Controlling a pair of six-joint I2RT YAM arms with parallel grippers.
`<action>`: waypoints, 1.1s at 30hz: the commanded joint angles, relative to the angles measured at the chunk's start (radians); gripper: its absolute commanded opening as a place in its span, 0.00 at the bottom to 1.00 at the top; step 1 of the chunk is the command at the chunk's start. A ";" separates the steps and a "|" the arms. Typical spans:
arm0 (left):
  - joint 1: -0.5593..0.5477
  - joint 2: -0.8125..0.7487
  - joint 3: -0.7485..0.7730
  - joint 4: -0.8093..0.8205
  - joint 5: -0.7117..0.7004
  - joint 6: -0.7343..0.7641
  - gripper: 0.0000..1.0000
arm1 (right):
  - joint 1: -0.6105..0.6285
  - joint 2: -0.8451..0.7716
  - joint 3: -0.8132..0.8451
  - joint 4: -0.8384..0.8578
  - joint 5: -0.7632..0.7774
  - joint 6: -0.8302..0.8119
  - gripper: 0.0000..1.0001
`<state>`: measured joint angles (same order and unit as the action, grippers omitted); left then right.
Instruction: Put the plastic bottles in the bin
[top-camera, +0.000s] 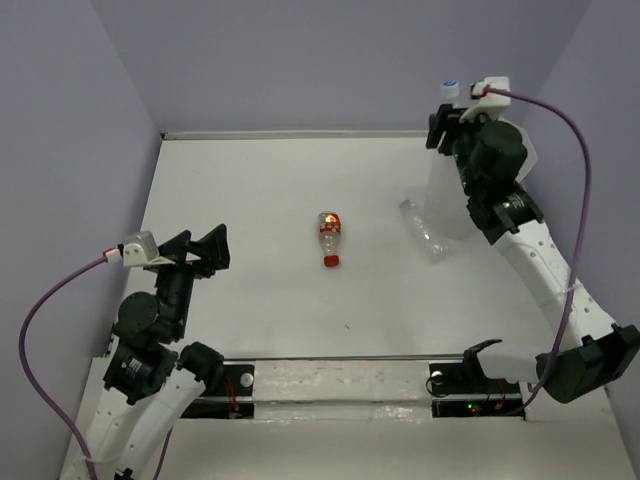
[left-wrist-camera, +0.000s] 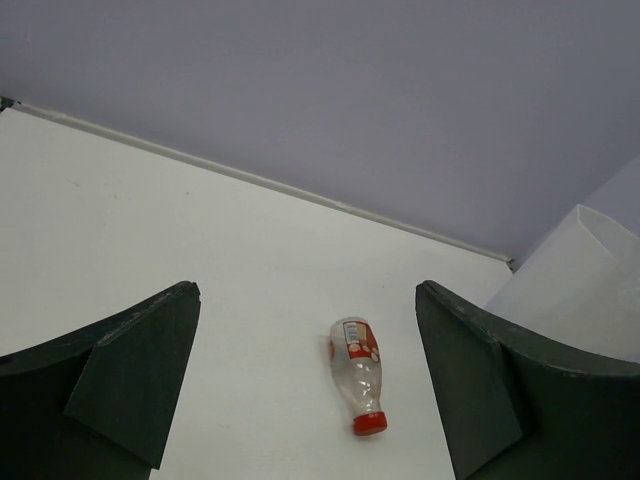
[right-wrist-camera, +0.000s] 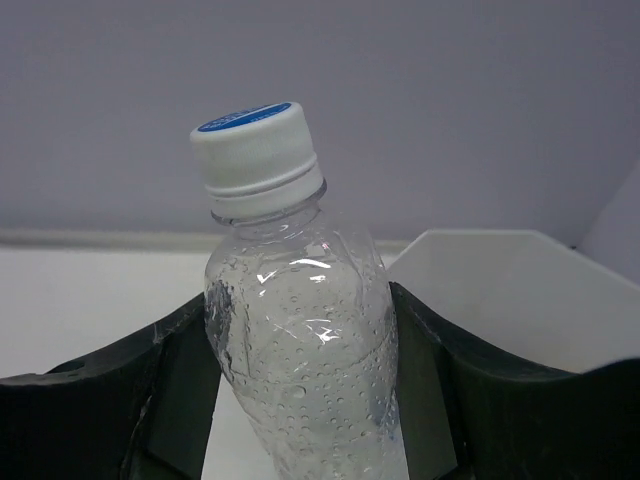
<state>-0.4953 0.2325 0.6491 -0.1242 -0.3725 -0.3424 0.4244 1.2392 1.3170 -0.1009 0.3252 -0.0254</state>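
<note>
Top view: right gripper clamps an upright white-capped bottle near the bin. The left gripper is wide and empty.

Left wrist: red bottle lies ahead on the counter.

Right wrist: the bin rim is just right of the gripper. Step: transport. Next, centre over the opening and release.
</note>
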 joint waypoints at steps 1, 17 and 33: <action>0.003 -0.016 0.004 0.037 -0.002 0.006 0.99 | -0.159 0.020 0.091 0.291 0.109 0.021 0.39; -0.005 -0.024 0.003 0.038 -0.008 0.008 0.99 | -0.487 0.134 -0.039 0.435 0.095 0.183 0.60; -0.003 0.010 0.004 0.043 0.001 0.008 0.99 | -0.328 0.020 0.134 0.066 -0.163 0.227 1.00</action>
<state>-0.4965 0.2203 0.6491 -0.1238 -0.3729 -0.3420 -0.0216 1.2976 1.3899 0.0708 0.2394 0.2218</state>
